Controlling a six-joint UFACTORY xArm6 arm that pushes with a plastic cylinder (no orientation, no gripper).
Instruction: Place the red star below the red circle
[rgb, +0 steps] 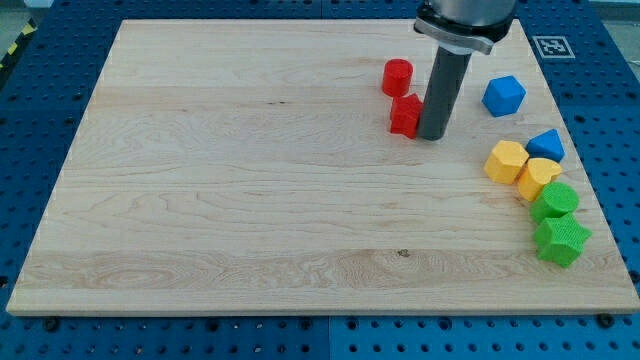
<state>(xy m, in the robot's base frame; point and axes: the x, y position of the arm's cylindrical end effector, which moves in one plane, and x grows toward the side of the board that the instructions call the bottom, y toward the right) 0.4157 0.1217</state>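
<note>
- my tip (432, 137): bare rod, no jaws to open or close, touching red star (405, 115) on its left
- red circle (397, 76) just beyond star, up-left of tip
- star already below circle; looks nearly done, maybe a small nudge left

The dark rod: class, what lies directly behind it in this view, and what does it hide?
The rod, ending at my tip, covers the right edge of the red star, so that side's shape is hidden. The red circle sits clear, just above the star. Behind the rod's upper part is bare wooden board.
</note>
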